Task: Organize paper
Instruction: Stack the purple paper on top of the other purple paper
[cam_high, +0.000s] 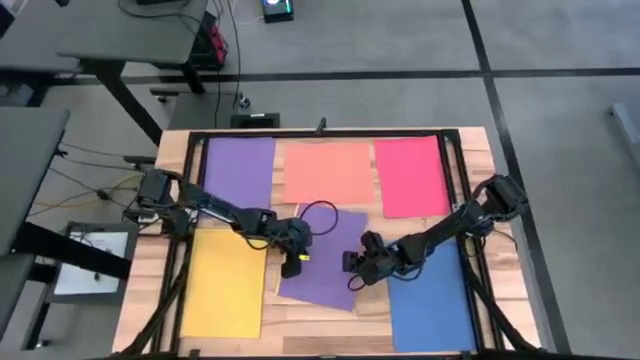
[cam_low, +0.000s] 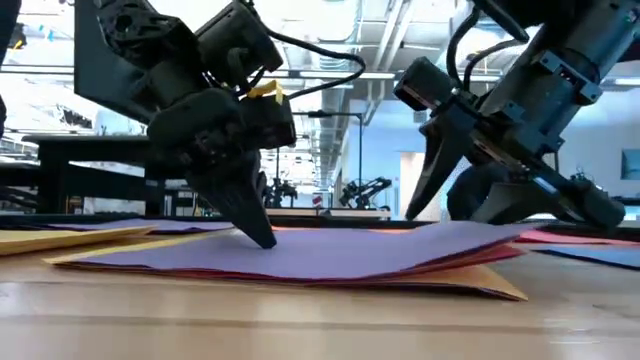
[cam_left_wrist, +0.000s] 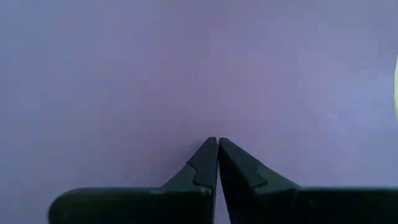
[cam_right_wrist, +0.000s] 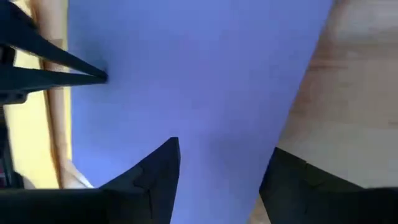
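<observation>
No legible text, labels, brands or numbers in any view. White printed sheet (cam_high: 92, 262) on the floor left of the tabletop (cam_high: 325, 335) carries print, too small to read. Coloured sheets plain.

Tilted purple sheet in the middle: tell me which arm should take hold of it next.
Right, probably. The right gripper hangs open over the tilted purple sheet at its edge, one finger over paper, the other over wood. The left gripper is shut, tips pressed on the sheet, likely pinning it.
</observation>
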